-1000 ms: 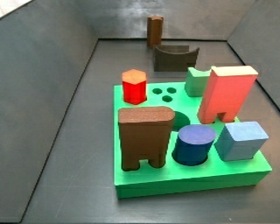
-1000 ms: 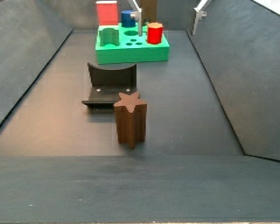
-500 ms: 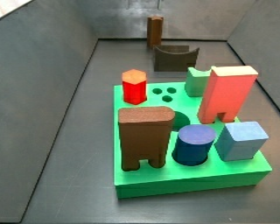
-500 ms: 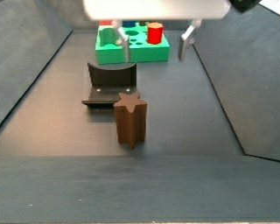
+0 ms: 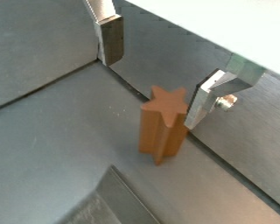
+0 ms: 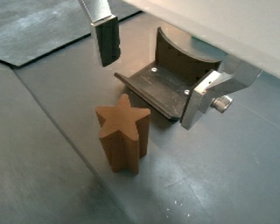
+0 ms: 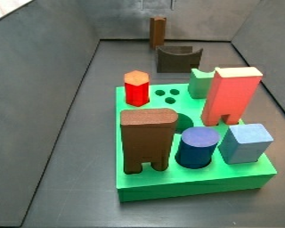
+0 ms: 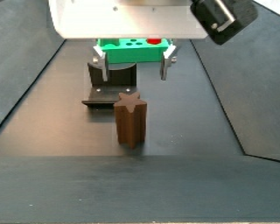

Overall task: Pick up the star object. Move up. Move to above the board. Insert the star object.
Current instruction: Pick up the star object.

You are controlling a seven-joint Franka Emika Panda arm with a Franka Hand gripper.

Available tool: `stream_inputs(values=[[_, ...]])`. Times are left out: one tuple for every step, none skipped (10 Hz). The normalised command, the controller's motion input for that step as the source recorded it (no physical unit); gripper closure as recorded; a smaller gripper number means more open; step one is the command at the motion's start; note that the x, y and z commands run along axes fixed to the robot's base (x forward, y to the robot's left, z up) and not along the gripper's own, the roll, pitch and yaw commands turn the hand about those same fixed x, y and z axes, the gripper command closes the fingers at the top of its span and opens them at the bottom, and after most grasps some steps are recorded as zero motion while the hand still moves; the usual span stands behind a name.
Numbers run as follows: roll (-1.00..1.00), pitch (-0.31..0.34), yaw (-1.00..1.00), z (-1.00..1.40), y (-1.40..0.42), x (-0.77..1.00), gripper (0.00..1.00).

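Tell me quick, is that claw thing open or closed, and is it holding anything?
Gripper: open, holding nothing. It hangs above the floor near the star, its fingers spread wide and not touching it.

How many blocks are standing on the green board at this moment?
6 on the board: red hexagon, brown arch, blue cylinder, light blue cube, tall red block, green block behind it. Others may be hidden.
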Motion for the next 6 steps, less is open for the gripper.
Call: stream_inputs(values=[[0.0,0.0,-0.03,-0.45,0.0,0.48,0.0],[0.0,0.0,-0.02,-0.51,0.14,0.72,0.0],[-0.01,0.0,0.0,-0.59,0.33,0.59,0.0],[-0.24,-0.024,0.0,-0.59,0.59,0.33,0.0],[-0.15,0.034,0.02,-0.45,0.15,0.16,0.0],[0.01,0.0,0.0,-0.03,0.0,0.0,0.0]])
